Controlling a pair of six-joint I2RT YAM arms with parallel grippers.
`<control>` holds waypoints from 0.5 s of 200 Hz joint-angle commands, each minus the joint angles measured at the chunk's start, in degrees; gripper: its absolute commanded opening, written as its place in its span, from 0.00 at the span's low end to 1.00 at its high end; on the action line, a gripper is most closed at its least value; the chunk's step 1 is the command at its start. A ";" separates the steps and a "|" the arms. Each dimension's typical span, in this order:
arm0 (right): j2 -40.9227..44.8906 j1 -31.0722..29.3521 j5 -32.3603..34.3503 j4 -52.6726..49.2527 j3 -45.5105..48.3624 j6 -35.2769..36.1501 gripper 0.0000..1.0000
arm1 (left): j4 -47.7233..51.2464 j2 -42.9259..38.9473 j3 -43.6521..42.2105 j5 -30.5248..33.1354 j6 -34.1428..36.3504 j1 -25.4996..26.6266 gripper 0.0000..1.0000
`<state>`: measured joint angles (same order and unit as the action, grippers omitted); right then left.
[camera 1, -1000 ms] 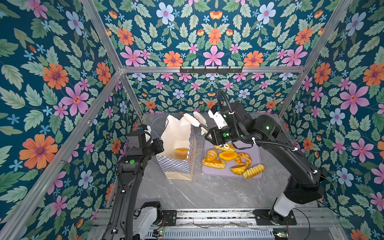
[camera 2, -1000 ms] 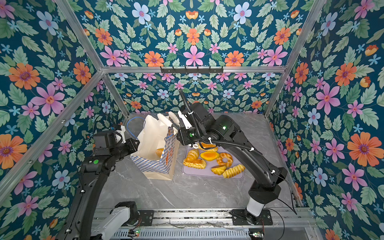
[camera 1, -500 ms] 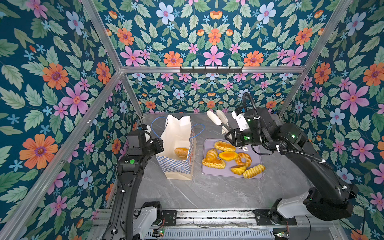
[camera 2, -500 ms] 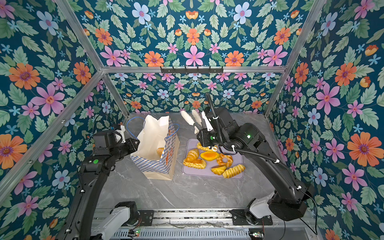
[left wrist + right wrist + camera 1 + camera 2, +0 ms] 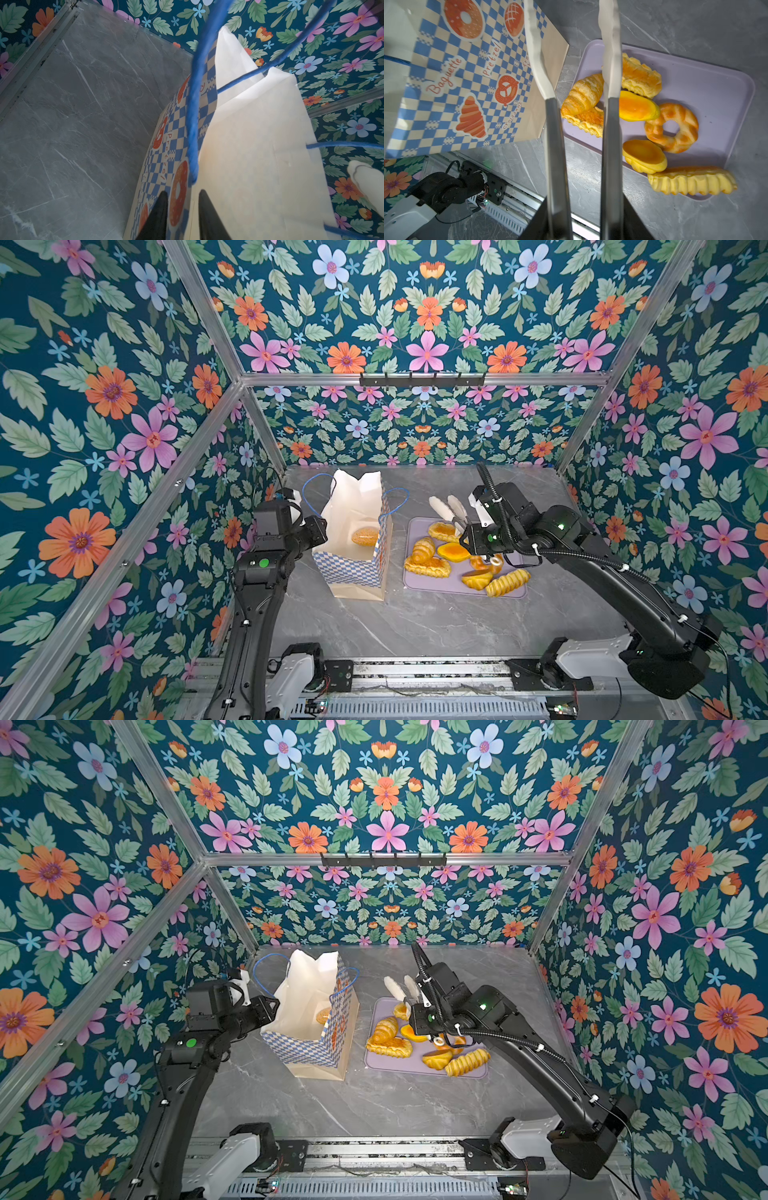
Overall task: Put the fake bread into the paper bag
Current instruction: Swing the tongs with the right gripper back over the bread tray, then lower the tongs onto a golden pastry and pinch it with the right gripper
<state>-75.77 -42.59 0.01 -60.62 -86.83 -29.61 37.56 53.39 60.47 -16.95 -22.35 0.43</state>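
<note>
**Concealed parts.** The paper bag (image 5: 351, 572) screens the left pincer's tips in both top views. The right arm covers part of the fake bread (image 5: 426, 566) on the lilac tray (image 5: 417, 533). A blue cord handle (image 5: 192, 124) crosses the left wrist view as a blur. The right pincer's white tips run off the edge of the right wrist view.

**Left pincer** (image 5: 182, 195). The black jaws are parted and straddle the bag's rim, with the checkered outer face on one side and the plain white lining on the other. Whether either pad presses the paper cannot be told.

**Right pincer** (image 5: 444, 502). The long white-tipped jaws are released, holding nothing and touching nothing, poised above the tray.

**Task objects.** Seven pastries lie on the tray beneath the right pincer. One bun (image 5: 365, 536) sits inside the upright bag, which stands between the two pincers.

**Setting.** A grey marbled surface (image 5: 436, 622) is enclosed by floral walls (image 5: 415, 323) on an aluminium frame.
</note>
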 commanded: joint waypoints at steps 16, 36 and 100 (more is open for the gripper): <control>-1.61 -0.04 -2.93 4.50 4.44 -2.24 0.40 | 0.06 -0.30 -0.28 0.40 0.19 0.01 0.29; -2.46 -0.06 -4.24 6.37 7.26 -3.12 0.40 | -0.12 -0.39 -0.59 0.42 0.12 0.01 0.29; -6.51 -2.72 -3.67 8.02 9.53 -4.71 0.40 | -0.55 -0.52 -1.50 0.37 0.20 0.01 0.30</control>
<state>-81.23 -44.23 -4.34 -54.33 -76.93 -32.77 37.50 53.10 59.31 -16.58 -22.35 0.43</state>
